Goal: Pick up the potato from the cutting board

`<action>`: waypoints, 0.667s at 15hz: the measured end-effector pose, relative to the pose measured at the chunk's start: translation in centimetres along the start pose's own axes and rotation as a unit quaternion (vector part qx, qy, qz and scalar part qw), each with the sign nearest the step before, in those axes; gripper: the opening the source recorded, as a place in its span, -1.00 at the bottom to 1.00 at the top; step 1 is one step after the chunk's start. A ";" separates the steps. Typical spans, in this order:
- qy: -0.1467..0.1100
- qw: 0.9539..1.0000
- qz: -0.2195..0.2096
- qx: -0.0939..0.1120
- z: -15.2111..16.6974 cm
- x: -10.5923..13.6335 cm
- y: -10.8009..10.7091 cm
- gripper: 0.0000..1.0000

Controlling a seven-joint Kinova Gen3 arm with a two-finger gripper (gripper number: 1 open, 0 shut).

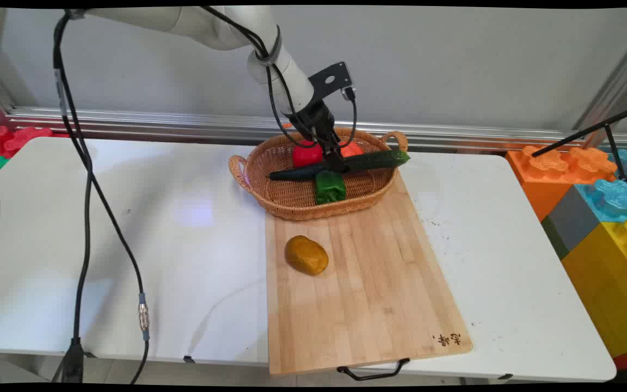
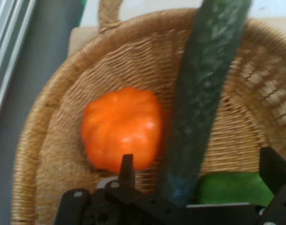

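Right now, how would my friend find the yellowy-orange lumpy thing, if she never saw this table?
Find the long wooden cutting board on the white table, just below the wicker basket. The yellow-orange potato-like lump lies alone near the board's left edge. Every other vegetable sits in the basket; only this one is outside it.
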State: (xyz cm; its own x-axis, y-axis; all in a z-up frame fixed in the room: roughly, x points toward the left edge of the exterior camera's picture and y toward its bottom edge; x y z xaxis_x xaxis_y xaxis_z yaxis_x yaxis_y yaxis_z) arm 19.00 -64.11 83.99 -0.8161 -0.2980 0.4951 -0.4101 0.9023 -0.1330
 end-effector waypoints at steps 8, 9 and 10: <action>0.029 0.999 -0.016 -0.032 -5.7 1.7 6.5 1.00; 0.029 0.999 -0.015 -0.036 -6.8 1.7 7.4 1.00; 0.026 0.999 -0.012 -0.041 -8.0 1.5 8.4 1.00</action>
State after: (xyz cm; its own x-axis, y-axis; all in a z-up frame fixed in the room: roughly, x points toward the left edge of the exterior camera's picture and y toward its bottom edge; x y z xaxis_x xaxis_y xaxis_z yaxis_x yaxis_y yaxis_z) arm 17.56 -54.49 90.46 -0.7831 -0.3055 0.5417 -0.3932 0.9181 -0.0506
